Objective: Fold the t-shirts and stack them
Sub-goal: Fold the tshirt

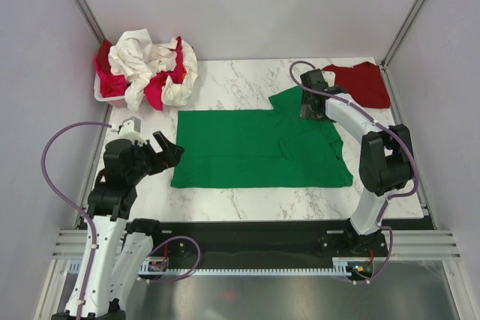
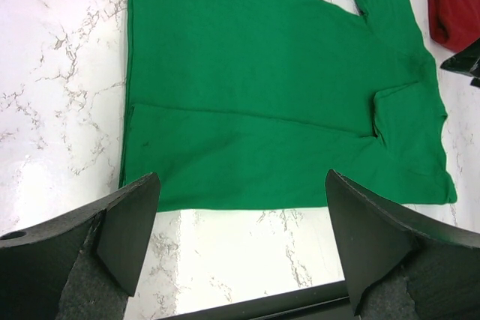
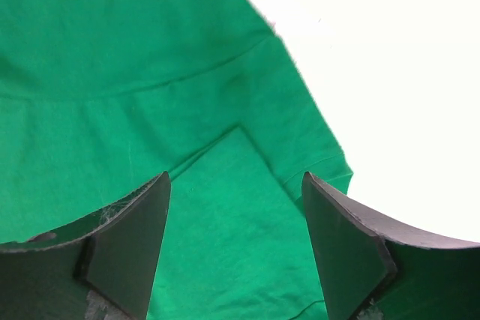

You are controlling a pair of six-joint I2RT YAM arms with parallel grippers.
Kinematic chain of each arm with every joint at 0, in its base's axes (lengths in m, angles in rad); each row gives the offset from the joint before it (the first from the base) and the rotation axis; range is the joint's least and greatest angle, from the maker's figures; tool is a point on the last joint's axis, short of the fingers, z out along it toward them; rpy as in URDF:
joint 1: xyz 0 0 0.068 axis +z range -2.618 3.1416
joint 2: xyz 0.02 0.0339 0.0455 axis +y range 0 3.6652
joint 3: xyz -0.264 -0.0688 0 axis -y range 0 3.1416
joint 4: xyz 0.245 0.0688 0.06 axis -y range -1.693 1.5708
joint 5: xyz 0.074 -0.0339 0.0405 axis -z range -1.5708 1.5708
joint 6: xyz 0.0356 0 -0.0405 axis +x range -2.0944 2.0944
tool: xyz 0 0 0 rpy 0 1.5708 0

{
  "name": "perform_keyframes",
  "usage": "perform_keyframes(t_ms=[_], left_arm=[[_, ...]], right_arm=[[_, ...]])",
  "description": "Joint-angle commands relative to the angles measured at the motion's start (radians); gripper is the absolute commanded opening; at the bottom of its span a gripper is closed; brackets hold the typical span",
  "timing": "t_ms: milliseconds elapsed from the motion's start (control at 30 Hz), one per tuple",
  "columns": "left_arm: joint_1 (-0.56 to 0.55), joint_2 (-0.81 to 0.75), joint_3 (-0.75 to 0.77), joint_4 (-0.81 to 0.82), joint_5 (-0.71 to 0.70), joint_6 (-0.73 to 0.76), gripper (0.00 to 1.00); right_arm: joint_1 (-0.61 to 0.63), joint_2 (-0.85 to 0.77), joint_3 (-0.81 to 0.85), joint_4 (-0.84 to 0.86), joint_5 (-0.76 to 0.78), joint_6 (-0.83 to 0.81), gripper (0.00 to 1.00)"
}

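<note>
Folding in hand: green t-shirt [image 1: 255, 148] spread flat on the marble table [image 1: 225, 200], near side seemingly turned in, far sleeve out. Right gripper [image 1: 310, 109] poised just over that sleeve, jaws apart, gripping nothing. Left gripper [image 1: 169, 151] likewise wide, near the hem end. Next, likely: pinch sleeve, fold inward. Dark red t-shirt [image 1: 365, 84] at far right (cream-white t-shirt [image 1: 142, 54] and pinkish red t-shirt [image 1: 112, 82] heaped in the basket [image 1: 100, 97]).

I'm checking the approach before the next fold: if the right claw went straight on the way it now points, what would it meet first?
The bright green t-shirt: the open right claw points at its folded-over cloth near the sleeve, with nothing in between. The gap is hard to judge.
</note>
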Motion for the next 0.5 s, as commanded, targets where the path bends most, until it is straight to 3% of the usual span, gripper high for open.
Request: perform_keyframes(t_ms=[0, 233, 467], left_arm=[[0.006, 0.004, -0.005, 0.03, -0.002, 0.04, 0.98], [0.006, -0.004, -0.003, 0.033, 0.003, 0.042, 0.97], [0.006, -0.013, -0.005, 0.031, -0.005, 0.04, 0.97]], right_arm=[[-0.007, -0.017, 0.077, -0.014, 0.051, -0.004, 0.79], [-0.013, 0.113, 0.299, 0.015, -0.074, -0.037, 0.79], [-0.048, 0.455, 0.652, -0.002, -0.055, -0.047, 0.78]])
